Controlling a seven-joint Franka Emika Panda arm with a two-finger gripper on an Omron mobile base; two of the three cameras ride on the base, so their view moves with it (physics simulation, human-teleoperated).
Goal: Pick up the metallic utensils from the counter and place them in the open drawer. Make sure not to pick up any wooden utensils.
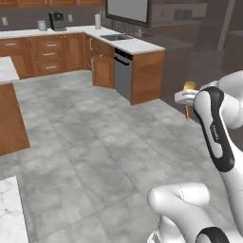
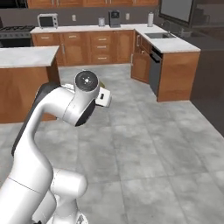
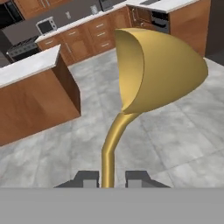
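Grey tiled kitchen floor (image 3: 183, 144), wooden cabinets (image 2: 103, 46), fingers (image 3: 111, 179) clamping gold spoon (image 3: 153, 70)

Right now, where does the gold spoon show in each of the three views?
Left base view: gold spoon peeks out at right of centre, beside the arm's white wrist.
Right base view: a small bit peeks out just above the gripper; the arm's wrist and gripper cover the rest.
Hand view: fills the centre, handle running down between the tool's tips.
Shared landmark: the dishwasher at the counter's end.

Two rear base views over shared kitchen floor (image 1: 95, 137); close hand view.
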